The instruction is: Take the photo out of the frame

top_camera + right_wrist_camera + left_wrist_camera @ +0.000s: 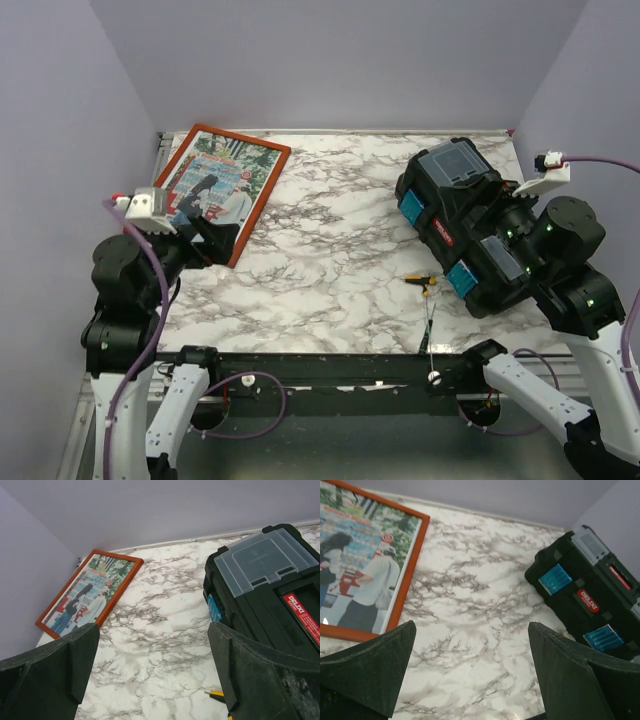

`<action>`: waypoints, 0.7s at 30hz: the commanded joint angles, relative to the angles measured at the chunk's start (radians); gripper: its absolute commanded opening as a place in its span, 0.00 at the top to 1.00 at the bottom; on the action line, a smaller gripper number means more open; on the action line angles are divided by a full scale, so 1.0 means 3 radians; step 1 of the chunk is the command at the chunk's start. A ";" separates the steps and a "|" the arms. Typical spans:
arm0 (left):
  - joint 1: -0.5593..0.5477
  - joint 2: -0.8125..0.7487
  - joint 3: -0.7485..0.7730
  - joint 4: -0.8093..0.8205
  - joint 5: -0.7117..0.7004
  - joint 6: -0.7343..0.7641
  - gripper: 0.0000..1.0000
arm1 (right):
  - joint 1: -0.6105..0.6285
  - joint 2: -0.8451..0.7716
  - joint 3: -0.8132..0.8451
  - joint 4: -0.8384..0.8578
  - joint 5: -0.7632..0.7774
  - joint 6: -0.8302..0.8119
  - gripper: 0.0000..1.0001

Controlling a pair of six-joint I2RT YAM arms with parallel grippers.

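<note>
Framed photo at the table's far left, both grippers spread wide
The frame (410,573) is laid flat and face up in the far left corner of the marble table (330,250), skewed to its edges, with the photo (215,185) seated inside the orange-red border. The left gripper (470,640) is held at the frame's near corner, its fingers set wide apart with nothing between them; whether the frame is touched cannot be told. The right gripper (152,640) is likewise held wide and empty over the black toolbox (470,225) at the right. A yellow-handled screwdriver (420,283) is seen on the marble just beside the toolbox
</note>
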 commanded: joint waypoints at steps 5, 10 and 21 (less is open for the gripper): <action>-0.0156 0.0743 -0.0206 -0.0121 0.0378 -0.0019 0.02 | -0.0010 0.0074 0.0055 -0.0118 0.0148 -0.0025 0.00; -0.0542 0.1111 -0.0223 -0.0125 -0.0059 0.0111 0.01 | -0.0011 0.0093 -0.0031 -0.0104 0.0040 0.0038 0.00; -0.0629 0.2007 -0.0318 -0.0037 -0.0710 0.0379 0.01 | -0.0011 -0.0031 -0.0348 0.0001 -0.0201 0.0171 0.00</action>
